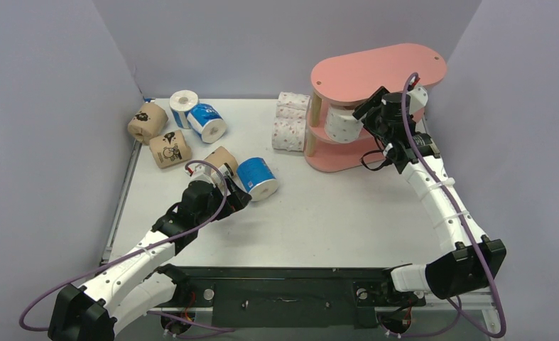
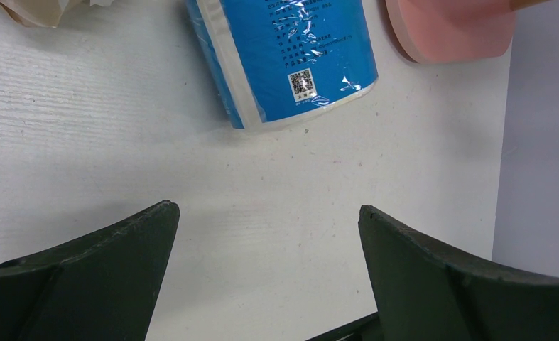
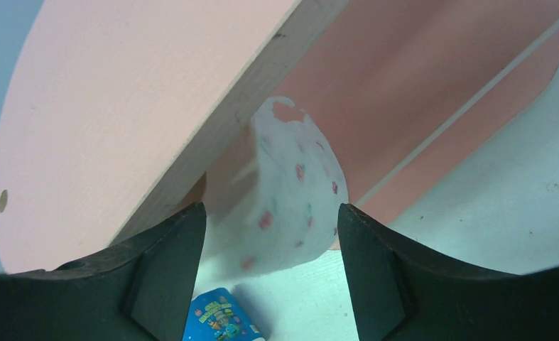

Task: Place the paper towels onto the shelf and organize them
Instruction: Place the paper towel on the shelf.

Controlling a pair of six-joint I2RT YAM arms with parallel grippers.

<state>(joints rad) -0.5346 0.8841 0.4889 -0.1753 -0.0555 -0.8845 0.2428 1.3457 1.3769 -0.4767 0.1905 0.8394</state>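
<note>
The right gripper reaches into the shelf at its middle tier. Its fingers flank a white pink-dotted roll standing upright on that board near the shelf's left end (the wrist view is blurred there, so it cannot be told whether the pads press the roll or stand just clear). More dotted rolls lie just left of the shelf. Well left of the shelf, the left gripper hovers with jaws spread wide and empty. A blue roll lies on the table just ahead of its fingertips.
</note>
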